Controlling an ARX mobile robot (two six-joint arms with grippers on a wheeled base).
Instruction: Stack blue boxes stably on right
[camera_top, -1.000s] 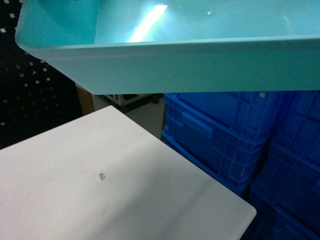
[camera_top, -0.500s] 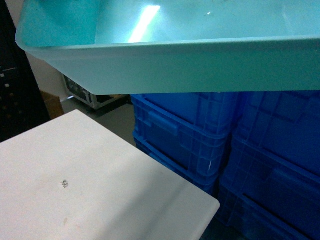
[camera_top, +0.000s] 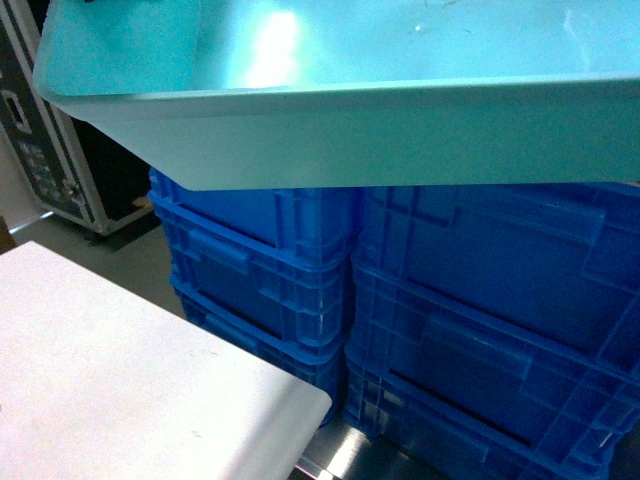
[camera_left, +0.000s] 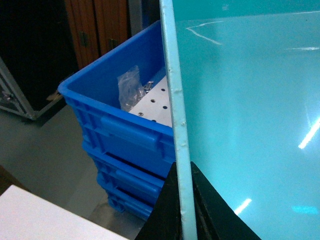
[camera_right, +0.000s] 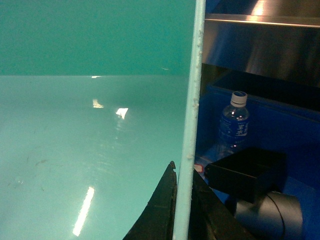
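Observation:
A light turquoise blue box (camera_top: 380, 140) is held high across the top of the head view, its shiny inside showing. My left gripper (camera_left: 181, 205) is shut on the box's left rim (camera_left: 175, 125), one black finger on each side of the wall. My right gripper (camera_right: 184, 200) is shut on the opposite rim (camera_right: 192, 100) in the same way. The box's inside fills about half of each wrist view (camera_left: 250, 125) (camera_right: 90, 150). Neither gripper shows in the head view.
Stacks of dark blue ribbed crates (camera_top: 440, 310) stand below and ahead. One open crate (camera_left: 120, 120) holds a perforated white plate and a plastic bag. Another holds a water bottle (camera_right: 233, 125) and a black box (camera_right: 247, 172). A white table corner (camera_top: 150, 390) lies lower left.
The view has swung right: the white table slid off to the lower left and the dark blue crates now fill the middle. The held box stays in the same place.

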